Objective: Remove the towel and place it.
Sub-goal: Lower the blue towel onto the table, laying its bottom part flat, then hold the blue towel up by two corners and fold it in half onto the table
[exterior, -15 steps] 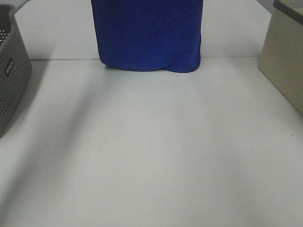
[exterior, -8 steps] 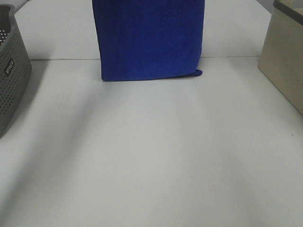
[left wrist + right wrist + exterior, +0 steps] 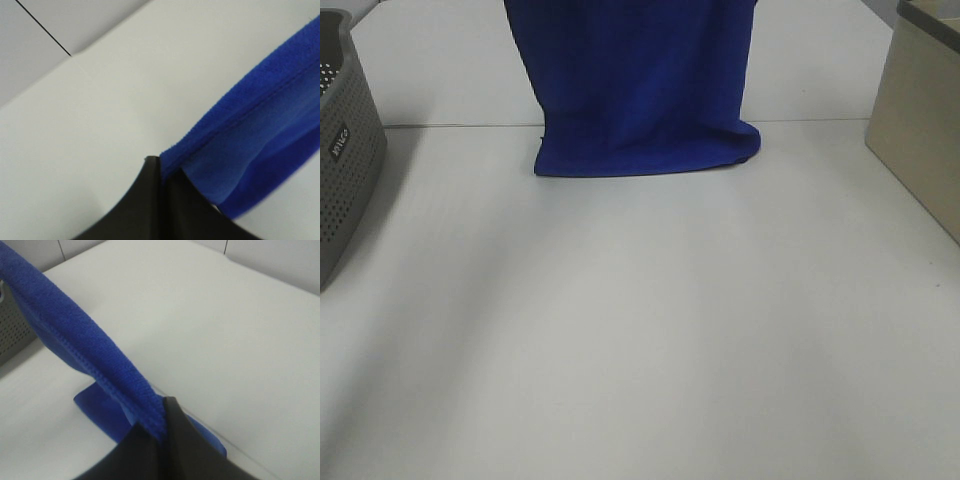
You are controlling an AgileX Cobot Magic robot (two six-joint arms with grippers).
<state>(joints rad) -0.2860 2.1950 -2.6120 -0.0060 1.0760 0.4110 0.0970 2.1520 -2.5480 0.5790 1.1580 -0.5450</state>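
While I watch from the high camera, the towel (image 3: 640,90) hangs as a sheet at the bench's (image 3: 640,330) far middle, hem resting on it | left gripper (image 3: 161,167): pinching the towel's upper edge | right gripper (image 3: 162,412): pinching that same edge | grey basket (image 3: 345,150) far left, beige box (image 3: 920,120) far right.

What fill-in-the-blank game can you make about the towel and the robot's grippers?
1. The towel held up over the table is ____ in colour.
2. The left gripper and the right gripper are each ____ on the towel's edge.
3. The grey basket with holes is on the ____ side of the high view.
4. The beige box is on the ____ side of the high view.
Missing words: blue; shut; left; right.
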